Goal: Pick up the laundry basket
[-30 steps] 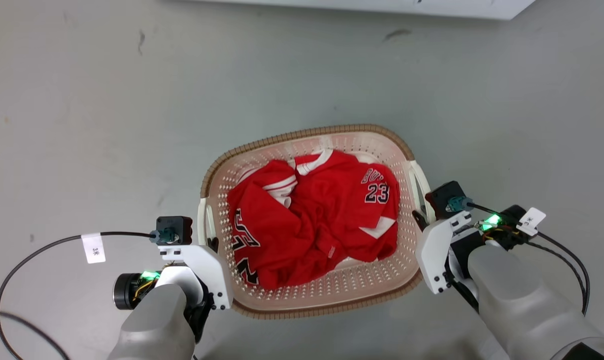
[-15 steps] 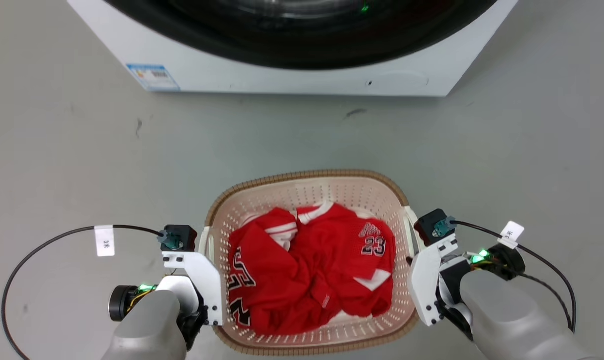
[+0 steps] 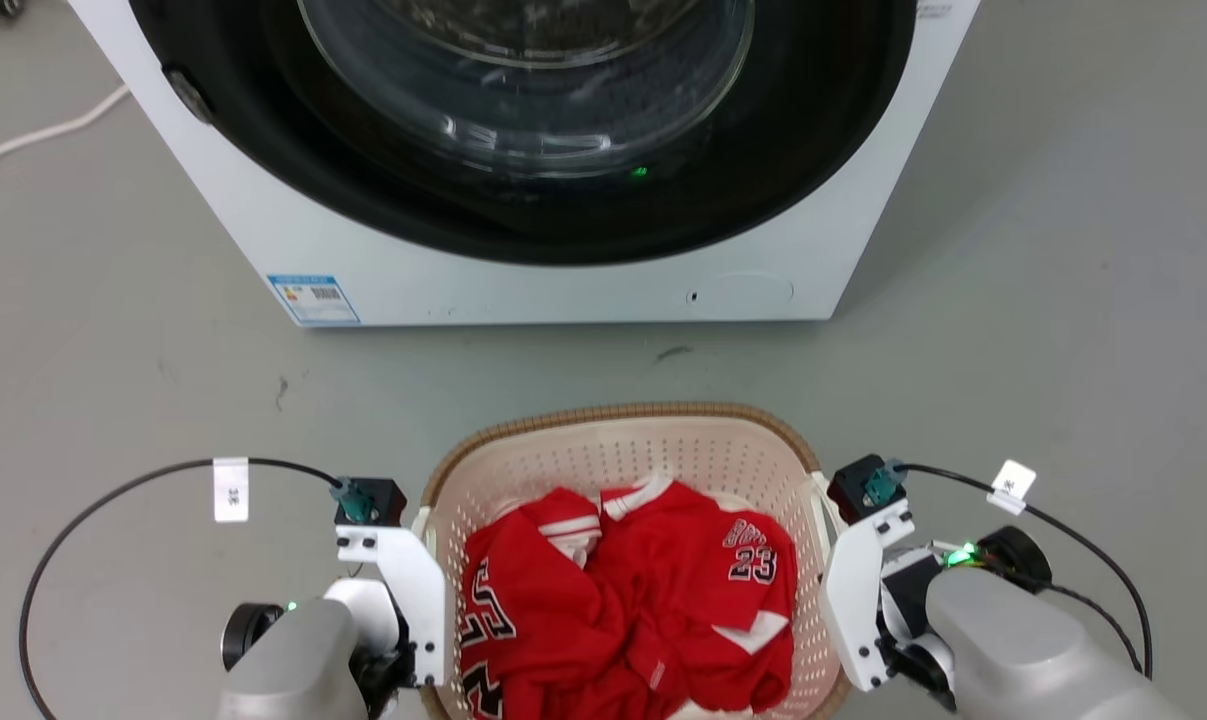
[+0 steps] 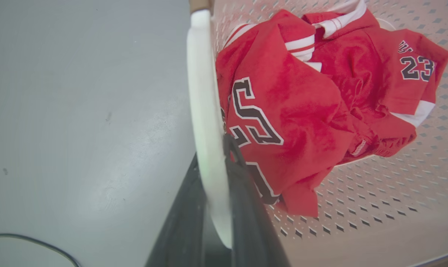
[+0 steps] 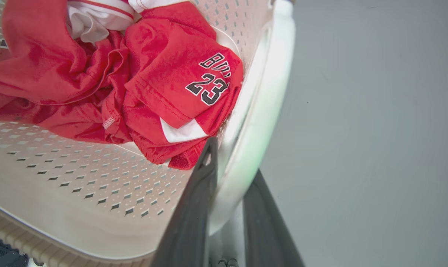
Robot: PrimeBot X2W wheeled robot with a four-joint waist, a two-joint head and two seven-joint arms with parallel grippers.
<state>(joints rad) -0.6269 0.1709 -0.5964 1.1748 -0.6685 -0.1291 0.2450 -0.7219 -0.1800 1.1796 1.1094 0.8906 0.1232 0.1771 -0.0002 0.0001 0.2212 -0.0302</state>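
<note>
The laundry basket [image 3: 613, 413], cream-white and perforated with a brown woven-look rim, sits low in the head view between my two arms. A crumpled red jersey [image 3: 633, 590] with the number 23 lies inside it. My left gripper [image 4: 212, 148] is shut on the basket's white left handle [image 4: 203, 92], one dark finger on each side of it. My right gripper [image 5: 234, 157] is shut the same way on the white right handle [image 5: 272, 92]. In the head view the white wrist brackets hide the fingers of both grippers.
A white front-loading washing machine [image 3: 563, 290] with a dark round door stands just beyond the basket. A white cable [image 3: 33, 135] lies on the grey floor at the far left. Black cables loop out from both wrists.
The head view has tilted up, bringing the washing machine into view. Both grippers stay shut on the handles. The basket has moved with them, closer to the floor scuff and the machine.
</note>
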